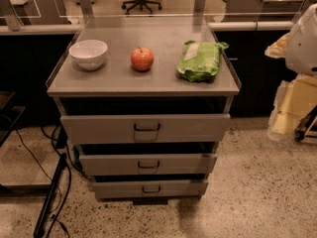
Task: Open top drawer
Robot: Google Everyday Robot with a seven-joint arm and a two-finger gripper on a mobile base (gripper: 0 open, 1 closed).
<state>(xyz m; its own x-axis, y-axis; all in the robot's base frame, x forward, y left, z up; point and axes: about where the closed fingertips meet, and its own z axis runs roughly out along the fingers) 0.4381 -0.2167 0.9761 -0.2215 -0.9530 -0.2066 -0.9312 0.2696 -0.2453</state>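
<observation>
The top drawer (99, 129) is the widest of three grey drawers in a grey metal cabinet at the centre of the camera view. Its flat front carries a dark wire pull handle (147, 127). The front stands a little out from the cabinet, with a dark gap above it, and nothing inside it shows. My gripper is in view. Its fingers and a white rounded part of my arm (303, 38) show at the right edge, well right of the cabinet.
On the cabinet top (163, 81) sit a white bowl (88, 54), a red apple (142, 59) and a green bag (200, 60). Two narrower drawers (109, 164) (114, 189) sit below, also slightly out. Cables and a dark pole (51, 197) lie on the floor at left. My pale yellow gripper fingers hang at right.
</observation>
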